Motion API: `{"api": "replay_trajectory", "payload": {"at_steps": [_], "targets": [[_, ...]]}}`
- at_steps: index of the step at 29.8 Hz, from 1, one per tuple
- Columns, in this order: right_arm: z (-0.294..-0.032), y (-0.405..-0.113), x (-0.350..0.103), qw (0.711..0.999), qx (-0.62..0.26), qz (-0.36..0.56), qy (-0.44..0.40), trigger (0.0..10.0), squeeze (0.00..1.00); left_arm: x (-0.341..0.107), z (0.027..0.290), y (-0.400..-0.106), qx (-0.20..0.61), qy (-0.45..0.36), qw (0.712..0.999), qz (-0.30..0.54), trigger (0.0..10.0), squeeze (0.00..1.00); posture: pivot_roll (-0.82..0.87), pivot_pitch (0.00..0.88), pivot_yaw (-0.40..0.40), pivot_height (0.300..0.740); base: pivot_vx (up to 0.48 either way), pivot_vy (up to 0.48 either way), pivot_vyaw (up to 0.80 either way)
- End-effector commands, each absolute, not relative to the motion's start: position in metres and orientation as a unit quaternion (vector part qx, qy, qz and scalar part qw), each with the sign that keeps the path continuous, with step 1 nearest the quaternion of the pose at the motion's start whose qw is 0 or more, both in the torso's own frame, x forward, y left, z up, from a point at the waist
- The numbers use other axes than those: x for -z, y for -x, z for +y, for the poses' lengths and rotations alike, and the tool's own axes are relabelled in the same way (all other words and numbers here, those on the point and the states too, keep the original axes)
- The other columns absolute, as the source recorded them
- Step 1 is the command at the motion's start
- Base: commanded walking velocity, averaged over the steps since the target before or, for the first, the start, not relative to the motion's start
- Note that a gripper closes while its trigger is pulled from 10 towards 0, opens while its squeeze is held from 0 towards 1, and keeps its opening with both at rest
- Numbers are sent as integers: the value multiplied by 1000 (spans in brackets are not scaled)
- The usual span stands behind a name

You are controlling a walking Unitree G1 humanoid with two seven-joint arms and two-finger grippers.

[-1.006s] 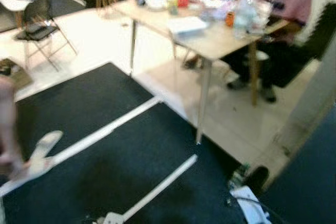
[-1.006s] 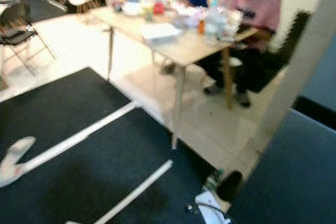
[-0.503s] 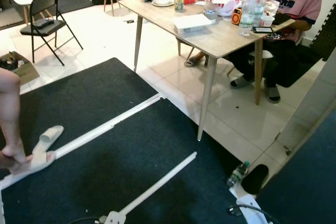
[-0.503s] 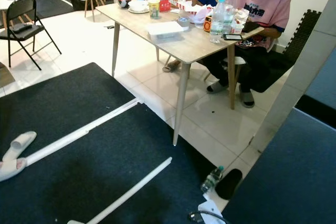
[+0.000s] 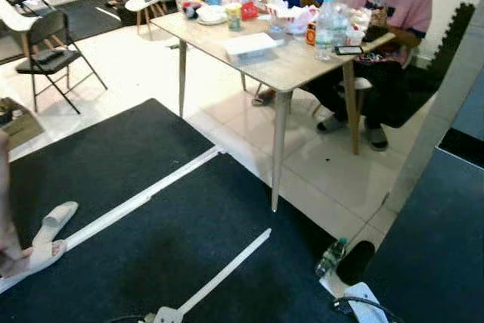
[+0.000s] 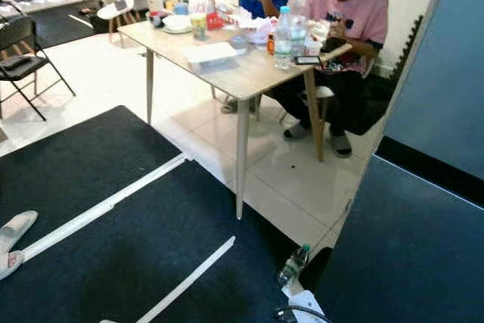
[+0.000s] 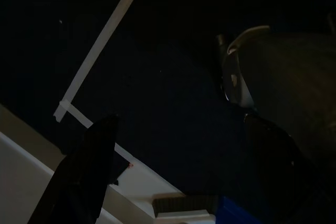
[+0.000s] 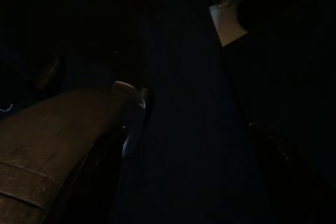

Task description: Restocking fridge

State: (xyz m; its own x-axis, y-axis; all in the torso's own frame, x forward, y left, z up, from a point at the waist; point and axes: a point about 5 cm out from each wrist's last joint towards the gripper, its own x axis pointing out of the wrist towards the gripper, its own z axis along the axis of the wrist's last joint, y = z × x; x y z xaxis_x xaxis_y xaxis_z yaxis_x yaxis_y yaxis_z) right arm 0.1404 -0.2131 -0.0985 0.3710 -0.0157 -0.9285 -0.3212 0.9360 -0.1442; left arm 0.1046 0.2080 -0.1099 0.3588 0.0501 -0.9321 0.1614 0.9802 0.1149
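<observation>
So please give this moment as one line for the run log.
phase: walking, fridge seen at right | ahead: wooden table, two seated people | floor: dark mat, plastic bottle lying | left pincer: open, idle | right pincer: open, idle

Wooden table (image 5: 291, 66) on a tiled floor (image 5: 325, 179), bearing a water bottle (image 5: 325, 17), a white box (image 5: 252, 45), cups and a bowl. Dark mat (image 5: 189, 247) with white strips (image 5: 136, 203); a bottle (image 5: 330, 257) lies at its edge, slippers (image 5: 47, 234) near the opposite edge.

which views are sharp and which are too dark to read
Left and right eye views: well lit and mostly sharp, with glare on the pale floor tiles beside the table. Left and right wrist views: very dark, only dim shapes above the dark mat.
</observation>
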Motion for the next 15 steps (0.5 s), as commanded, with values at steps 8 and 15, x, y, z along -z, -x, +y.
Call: {"api": "replay_trajectory", "payload": {"at_steps": [8, 15], "targets": [[-204, -152, 96, 819, -99, 544, 155, 10000, 0, 110, 213, -101, 37, -105, 816, 567, 10000, 0, 1, 0, 60, 740, 0, 0, 0], [-202, -158, 94, 820, -101, 541, 159, 10000, 0, 110, 212, -101, 39, -103, 816, 567, 10000, 0, -3, 0, 54, 740, 0, 0, 0]]}}
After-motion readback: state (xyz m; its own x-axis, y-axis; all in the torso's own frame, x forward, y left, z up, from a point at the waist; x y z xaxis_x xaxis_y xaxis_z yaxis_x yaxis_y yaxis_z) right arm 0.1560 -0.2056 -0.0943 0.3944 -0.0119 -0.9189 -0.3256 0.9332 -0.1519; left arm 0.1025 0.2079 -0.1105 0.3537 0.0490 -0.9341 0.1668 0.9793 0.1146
